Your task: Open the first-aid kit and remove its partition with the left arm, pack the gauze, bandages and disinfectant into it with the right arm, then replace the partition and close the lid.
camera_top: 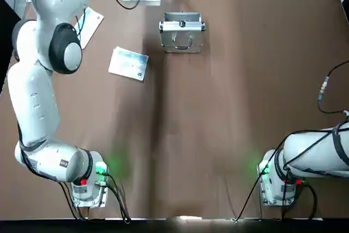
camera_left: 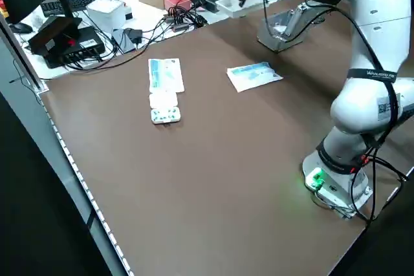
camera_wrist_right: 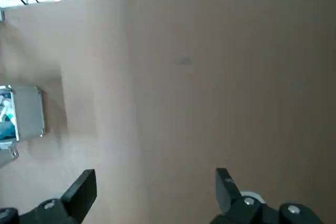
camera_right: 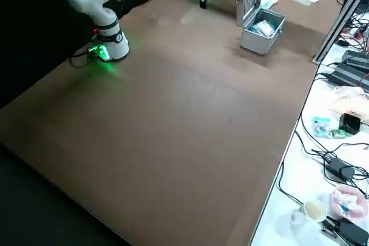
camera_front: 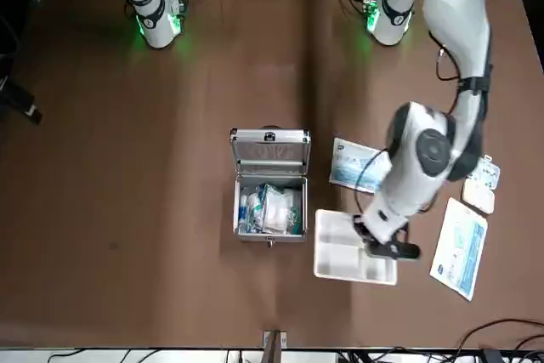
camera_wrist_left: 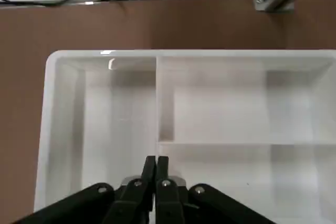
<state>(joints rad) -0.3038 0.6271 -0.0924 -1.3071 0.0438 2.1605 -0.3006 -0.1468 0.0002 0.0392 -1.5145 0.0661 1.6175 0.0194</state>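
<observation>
Front: L gripper (camera_front: pixel 393 248) has partition (camera_front: pixel 333 252) beside open kit (camera_front: pixel 293 234); heaped supplies (camera_front: pixel 274 210) may block seating.
L wrist: fingers pinched on thin divider (camera_wrist_left: pixel 157 103); tray could tilt/slip.
R wrist: R gripper (camera_wrist_right: pixel 156 174) wide, empty, well apart from kit.

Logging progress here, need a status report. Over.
Left gripper shut on partition, beside the kit. Right gripper open, off to kit's right. Kit lid up, bagged supplies inside; nothing seen blocking its opening.

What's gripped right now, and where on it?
The left gripper holds the white partition by its long inner divider; the right gripper holds nothing.
</observation>
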